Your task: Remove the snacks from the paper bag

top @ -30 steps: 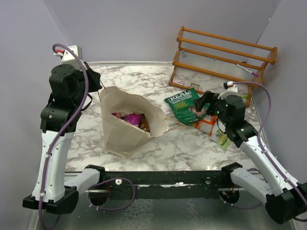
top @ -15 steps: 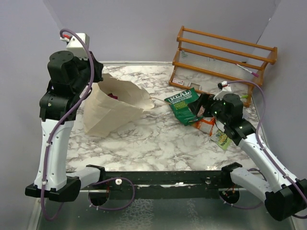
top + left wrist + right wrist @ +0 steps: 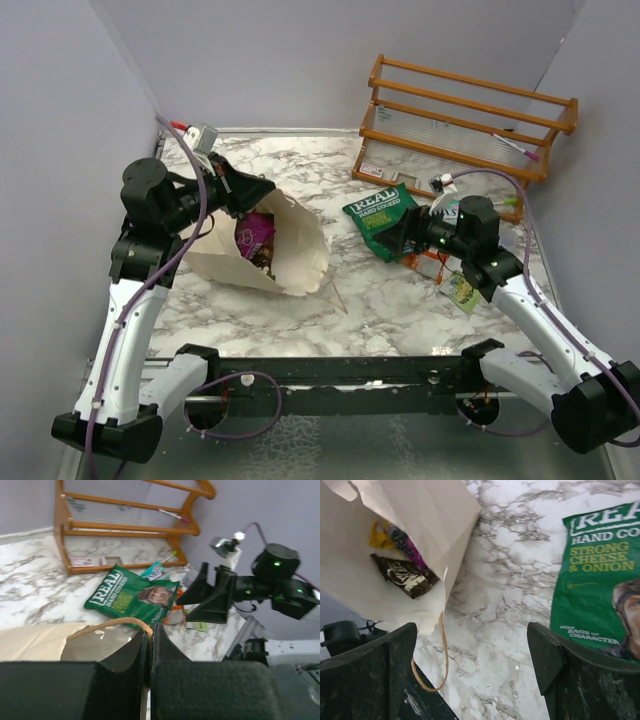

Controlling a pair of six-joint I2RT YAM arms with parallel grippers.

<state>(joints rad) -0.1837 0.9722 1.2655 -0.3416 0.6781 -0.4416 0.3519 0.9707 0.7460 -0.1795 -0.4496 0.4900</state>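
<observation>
The left pincer (image 3: pixel 238 190) is clamped tight on the handle of the paper bag (image 3: pixel 290 262), its fingers pressed together with the brown cord handle (image 3: pixel 107 625) running into the grip. The bag lies tipped on its side at the left of the marble worktop (image 3: pixel 400 300), its mouth facing the right arm. A magenta packet (image 3: pixel 256 231), a yellow packet (image 3: pixel 379 536) and a dark brown packet (image 3: pixel 402 575) show inside the opening. The right pincer (image 3: pixel 471 630) stands spread wide and holds nothing, hanging over bare marble between the bag's mouth and the green bag (image 3: pixel 380 212), which lies flat just beside it. An orange packet (image 3: pixel 428 262) and a light-green packet (image 3: pixel 463 290) lie near the right arm, in front of the wooden rack (image 3: pixel 470 105).
</observation>
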